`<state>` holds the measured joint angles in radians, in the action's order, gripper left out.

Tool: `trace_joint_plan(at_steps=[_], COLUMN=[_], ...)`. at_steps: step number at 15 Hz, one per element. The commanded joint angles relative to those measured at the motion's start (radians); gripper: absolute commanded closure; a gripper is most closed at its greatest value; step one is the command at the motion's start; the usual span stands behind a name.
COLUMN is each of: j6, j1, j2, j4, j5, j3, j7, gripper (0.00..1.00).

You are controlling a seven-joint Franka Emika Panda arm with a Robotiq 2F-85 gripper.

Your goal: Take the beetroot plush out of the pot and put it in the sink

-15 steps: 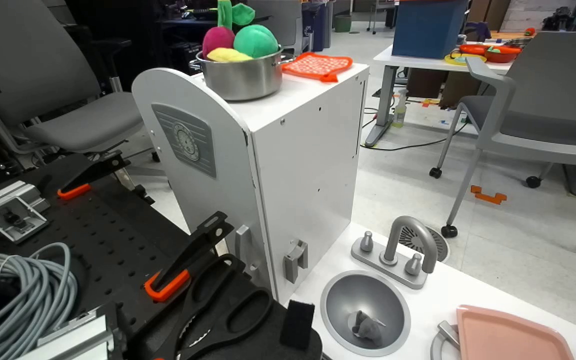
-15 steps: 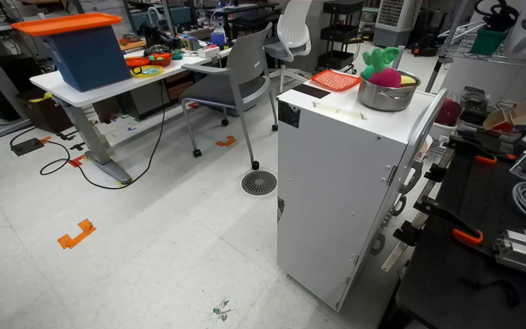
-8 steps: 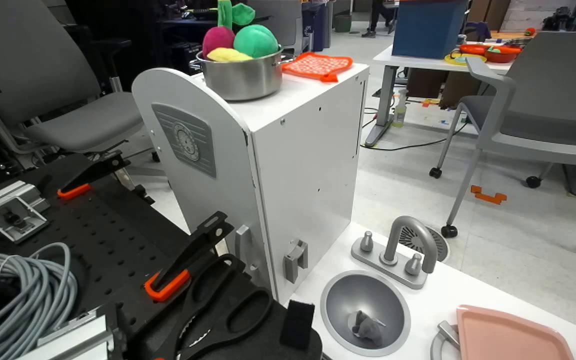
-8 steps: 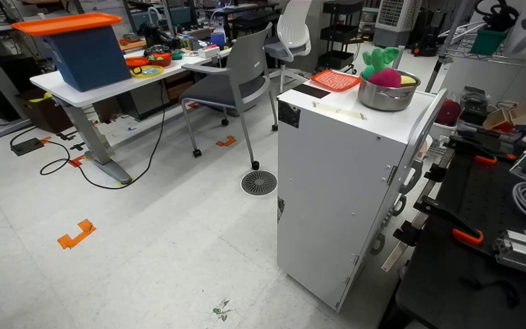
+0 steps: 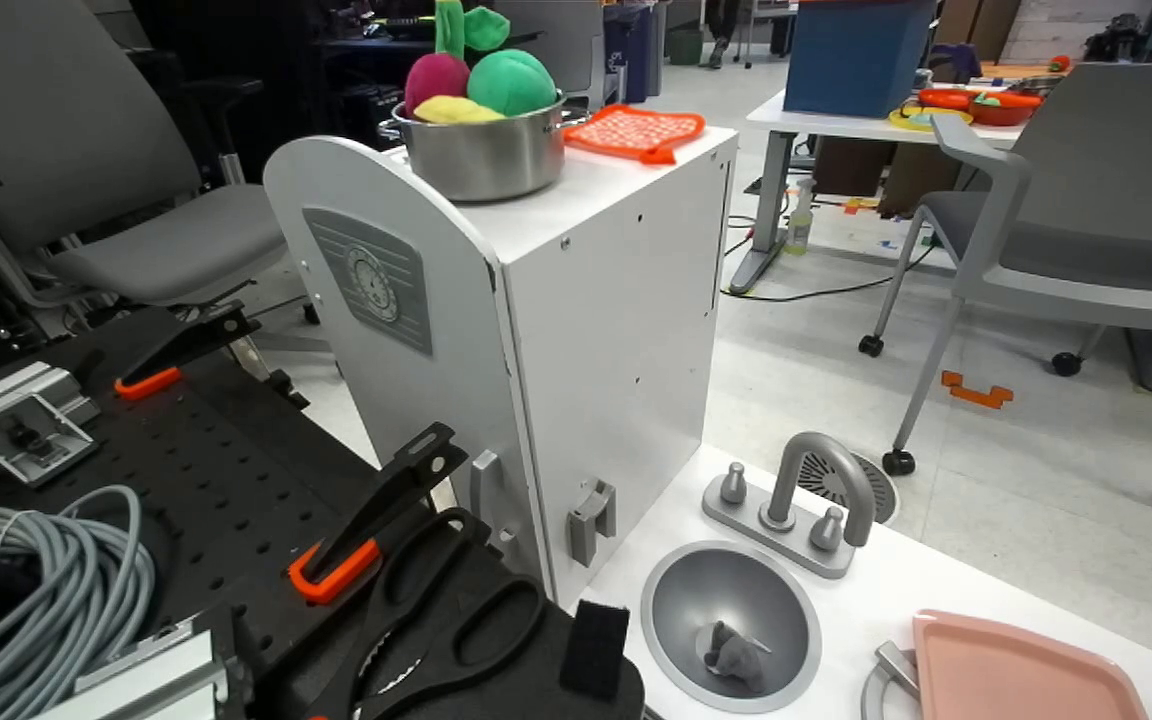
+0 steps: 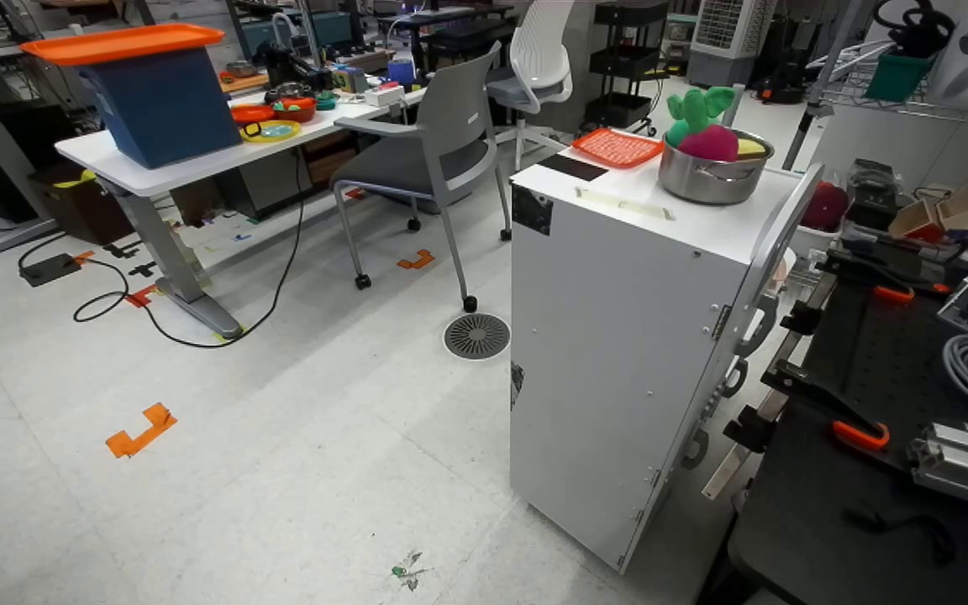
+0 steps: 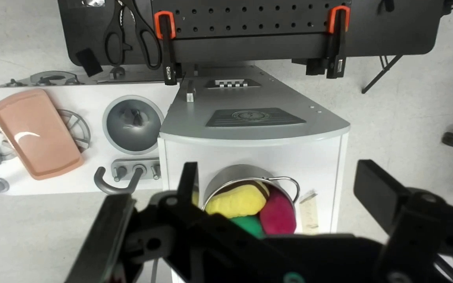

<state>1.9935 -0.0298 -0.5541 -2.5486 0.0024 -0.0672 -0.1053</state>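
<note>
The beetroot plush (image 5: 436, 82) sits in the silver pot (image 5: 486, 163) on top of the white cabinet, its green stem and leaves sticking up. It also shows in an exterior view (image 6: 709, 144) and in the wrist view (image 7: 277, 212), at the pot's right side. My gripper (image 7: 278, 169) is open and empty above the pot, with its fingers wide apart; it is out of view in both exterior views. Part of the pot is hidden behind the gripper in the wrist view. The grey sink (image 5: 674, 590) is set in the lower white counter; it also shows in the wrist view (image 7: 132, 137).
A yellow plush (image 7: 238, 200) and a green plush (image 7: 250, 225) share the pot. A faucet (image 5: 821, 450) stands at the sink, which holds a small grey item (image 5: 734, 655). A pink tray (image 5: 1021, 665) lies beside it. A red-orange rack (image 5: 636, 132) lies by the pot.
The pot, plushes and sink have not moved. Only a person's legs in the far background have appeared and shifted left in an exterior view.
</note>
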Motion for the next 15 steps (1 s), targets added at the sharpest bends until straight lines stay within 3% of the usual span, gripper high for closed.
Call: trace_joint_plan(at_steps=[1,9,11,12,15], j6=[0.014,0.235,0.226,0.223,0.223], j1=[-0.022,-0.016,0.008,-0.009,0.002], j2=[0.173,0.339,0.321,0.336,0.331], j4=[0.113,0.148,0.142,0.135,0.137], j5=[-0.004,-0.003,0.082,0.033,0.061], j3=[-0.002,0.022,0.012,0.017,0.018], j7=[0.047,0.109,0.046,0.081,0.066], gripper=[0.00,0.00,0.00,0.00,0.00])
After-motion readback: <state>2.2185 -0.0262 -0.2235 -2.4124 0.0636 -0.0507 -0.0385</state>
